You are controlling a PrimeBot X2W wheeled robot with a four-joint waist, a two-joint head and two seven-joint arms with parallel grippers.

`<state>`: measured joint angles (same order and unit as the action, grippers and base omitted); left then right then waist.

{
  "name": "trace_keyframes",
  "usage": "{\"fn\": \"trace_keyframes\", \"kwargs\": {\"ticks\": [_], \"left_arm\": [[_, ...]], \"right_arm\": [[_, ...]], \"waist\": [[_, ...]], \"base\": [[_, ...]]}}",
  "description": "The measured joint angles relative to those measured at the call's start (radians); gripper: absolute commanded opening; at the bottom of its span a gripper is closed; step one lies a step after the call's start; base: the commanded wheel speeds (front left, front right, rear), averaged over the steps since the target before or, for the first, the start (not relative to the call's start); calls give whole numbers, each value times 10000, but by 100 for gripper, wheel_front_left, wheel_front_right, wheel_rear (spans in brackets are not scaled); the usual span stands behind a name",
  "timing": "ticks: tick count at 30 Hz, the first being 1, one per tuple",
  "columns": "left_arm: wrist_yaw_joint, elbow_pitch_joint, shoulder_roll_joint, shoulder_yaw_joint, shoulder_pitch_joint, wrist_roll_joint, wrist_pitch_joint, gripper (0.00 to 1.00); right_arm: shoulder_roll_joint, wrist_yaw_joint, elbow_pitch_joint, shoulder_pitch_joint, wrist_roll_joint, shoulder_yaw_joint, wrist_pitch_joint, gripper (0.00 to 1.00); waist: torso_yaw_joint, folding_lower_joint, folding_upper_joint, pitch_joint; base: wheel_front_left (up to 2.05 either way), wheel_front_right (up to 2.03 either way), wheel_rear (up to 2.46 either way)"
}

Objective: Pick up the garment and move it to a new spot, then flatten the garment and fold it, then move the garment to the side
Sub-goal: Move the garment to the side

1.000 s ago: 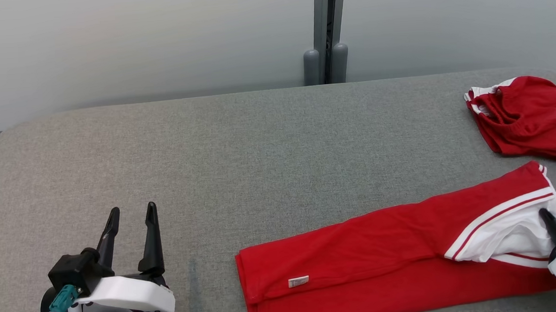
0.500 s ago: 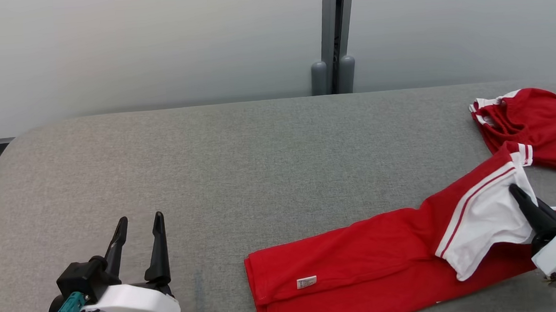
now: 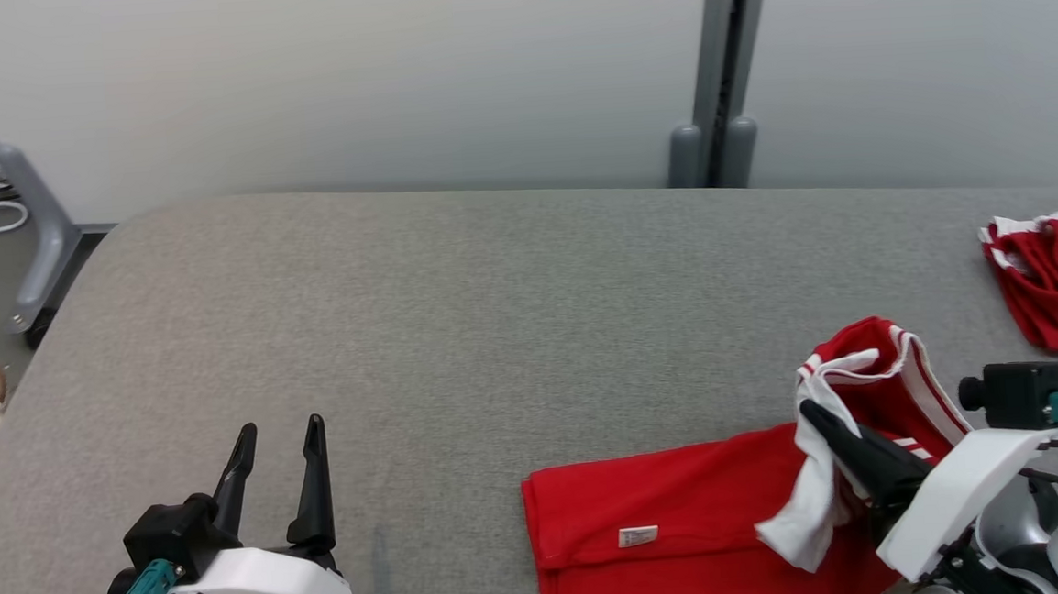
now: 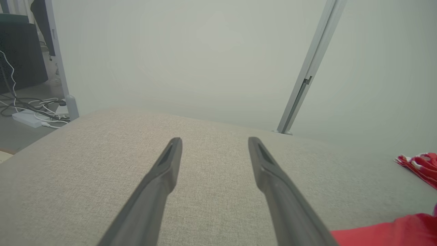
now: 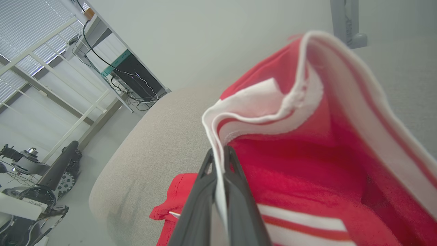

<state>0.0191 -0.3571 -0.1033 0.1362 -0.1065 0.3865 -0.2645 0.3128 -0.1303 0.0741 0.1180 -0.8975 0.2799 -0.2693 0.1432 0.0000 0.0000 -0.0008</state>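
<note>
1. Head view: a red garment (image 3: 689, 508) lies folded lengthwise on the near right part of the grey table (image 3: 455, 292). One end is raised off the surface and the rest lies flat.
2. That white-banded end (image 3: 863, 359) is pinched by the right gripper (image 3: 816, 413). The right wrist view shows its jaws closed tight on a thin fold of the trim, with the lifted cloth drooping and curling over itself.
3. Judging by that sag, the garment is a light, soft, limp knit with no stiffness. It will likely drag and bunch on the table's fabric top rather than slide as a sheet. A single pinch carries one end alone.
4. The hemmed or banded edges and corners look like the best places to hold it, since the layers are thickest there. A second hold on the flat end, by the white label (image 3: 638, 536), would probably keep the fold true.
5. The left gripper (image 3: 279, 424) hovers over the table's near left part, well apart from the garment, its jaws wide with nothing between them.
6. A second red garment (image 3: 1057, 288) lies heaped at the table's right end, apart from the first.
</note>
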Motion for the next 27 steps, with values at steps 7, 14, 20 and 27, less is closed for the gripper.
{"fn": "trace_keyframes", "kwargs": {"ticks": [7,14,20,27], "left_arm": [[58,-121,59,73,-58,-56,0,100],[128,-238,102,138,-231,-84,0,100],[157,-318,117,142,-257,-144,0,100],[196,-389,140,159,-371,-157,0,100]], "right_arm": [[-662,2,422,81,272,155,-617,0],[-1218,2,1342,448,291,539,-941,0],[-1406,8,2059,868,140,1175,-1103,0],[-1511,8,3074,1243,38,1680,-1120,0]], "waist": [[675,0,0,65],[1379,0,0,154],[1852,1,0,226],[2101,0,0,264]], "base": [[0,0,0],[0,0,0],[0,0,0],[0,0,0]]}}
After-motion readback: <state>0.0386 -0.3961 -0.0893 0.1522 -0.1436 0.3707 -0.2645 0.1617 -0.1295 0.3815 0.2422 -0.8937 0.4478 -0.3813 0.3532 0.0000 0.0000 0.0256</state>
